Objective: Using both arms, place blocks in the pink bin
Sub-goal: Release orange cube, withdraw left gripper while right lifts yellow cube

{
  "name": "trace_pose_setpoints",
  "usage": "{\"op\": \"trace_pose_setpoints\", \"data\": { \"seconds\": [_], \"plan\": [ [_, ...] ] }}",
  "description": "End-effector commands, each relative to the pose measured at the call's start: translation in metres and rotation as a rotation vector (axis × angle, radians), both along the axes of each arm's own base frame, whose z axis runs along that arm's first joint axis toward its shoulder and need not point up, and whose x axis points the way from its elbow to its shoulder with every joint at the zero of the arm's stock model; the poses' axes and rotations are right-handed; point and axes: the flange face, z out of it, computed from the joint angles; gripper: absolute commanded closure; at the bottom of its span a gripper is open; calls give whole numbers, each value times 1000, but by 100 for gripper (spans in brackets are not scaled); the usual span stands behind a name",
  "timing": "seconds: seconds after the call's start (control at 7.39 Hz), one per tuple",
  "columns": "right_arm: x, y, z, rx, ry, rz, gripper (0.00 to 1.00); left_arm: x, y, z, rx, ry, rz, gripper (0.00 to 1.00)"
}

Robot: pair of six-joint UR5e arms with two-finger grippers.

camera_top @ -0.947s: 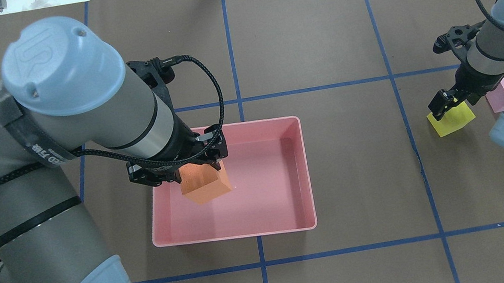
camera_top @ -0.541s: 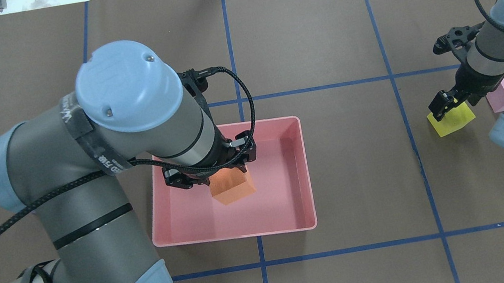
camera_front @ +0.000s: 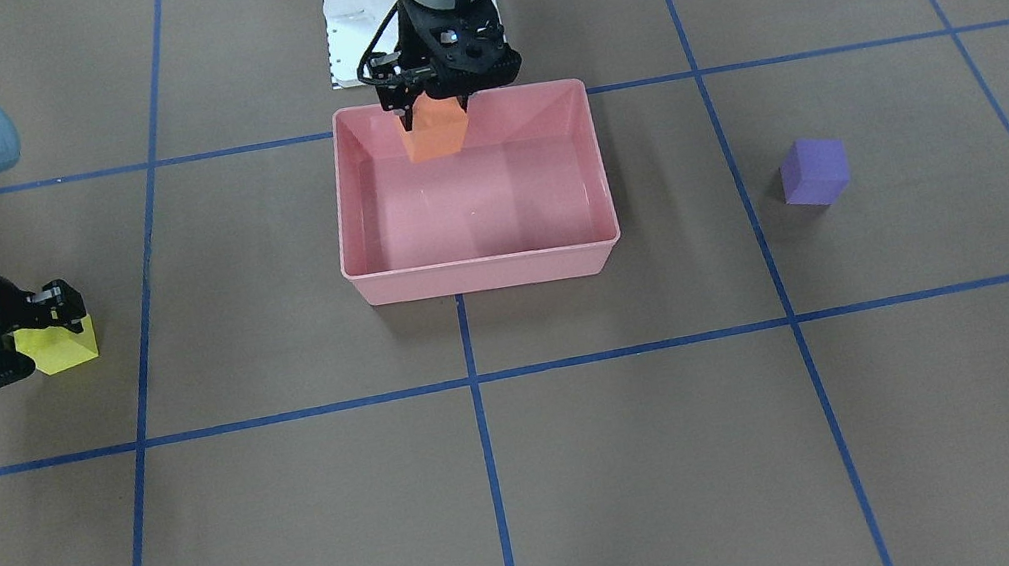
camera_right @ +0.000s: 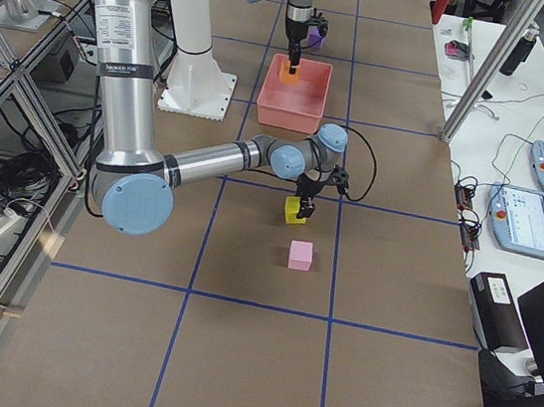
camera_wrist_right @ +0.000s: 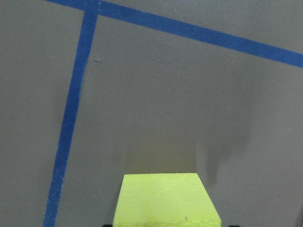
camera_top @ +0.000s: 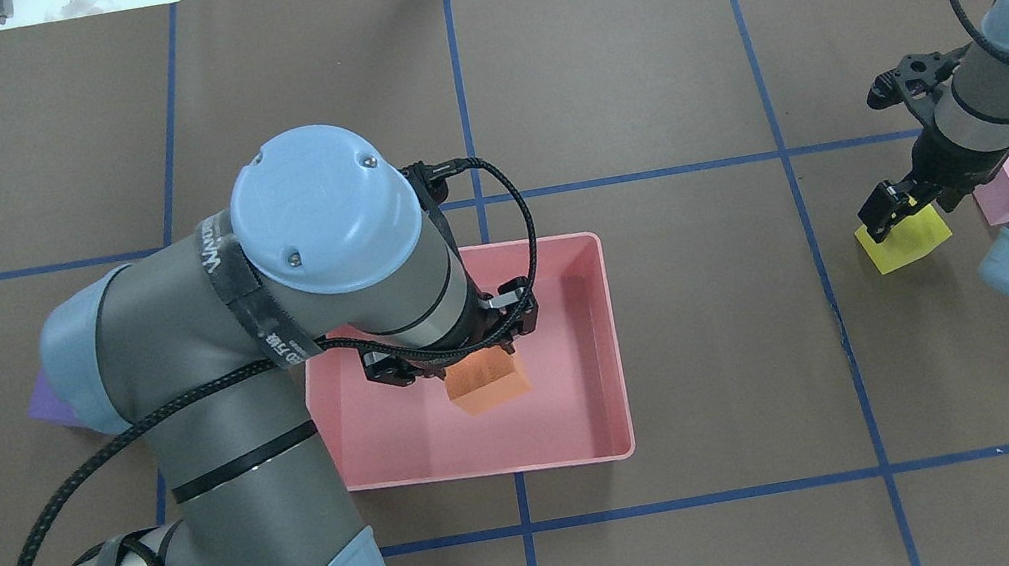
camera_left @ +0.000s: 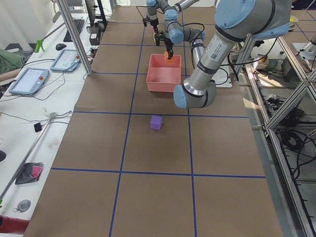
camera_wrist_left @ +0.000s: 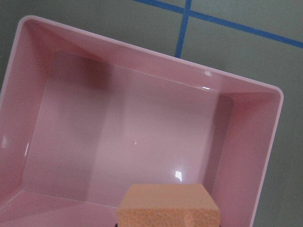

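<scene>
Orange block clamped in L pincer, arm bent over pink bin; R pincer closing on yellow block.

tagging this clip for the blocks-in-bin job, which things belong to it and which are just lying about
Job: pink bin; orange block, held over it by left gripper; yellow block, between right gripper's open fingers; light pink block; purple block.
Lying about: tablets and cables on the side bench.

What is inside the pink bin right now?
Only the orange block, gripped by the left claw over the floor of the pink bin; no other block shows inside. The spot under that block is hidden.
</scene>
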Motion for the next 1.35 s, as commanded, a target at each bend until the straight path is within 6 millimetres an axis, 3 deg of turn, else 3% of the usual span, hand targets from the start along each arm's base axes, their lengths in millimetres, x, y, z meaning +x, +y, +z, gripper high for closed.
{"op": "trace_pose_setpoints", "data": {
  "seconds": [0.0,0.14,0.27,0.41,0.54,0.68,0.81,1.08,1.22],
  "plan": [
    [1,0,-8,12,-11,1,100,2,-2,0,12,5,-7,0],
    [5,0,-27,32,-38,10,100,-3,-1,-4,17,13,-9,0],
    [36,-9,-51,38,-98,49,100,-18,-1,-9,30,34,-21,0],
    [81,-20,-72,12,-189,98,100,-25,-6,-7,32,32,-34,0],
    [108,-24,-88,12,-242,128,100,-36,-12,1,75,16,-14,0],
    [122,-31,-107,4,-279,145,100,-56,-5,20,142,-23,42,0],
    [139,-54,-153,-40,-279,185,100,-90,3,46,187,-60,74,0],
    [139,-54,-262,-105,-247,204,100,-144,-1,112,258,-142,127,0],
    [121,-45,-292,-146,-253,227,100,-162,-10,138,283,-184,143,0]
  ]
}}
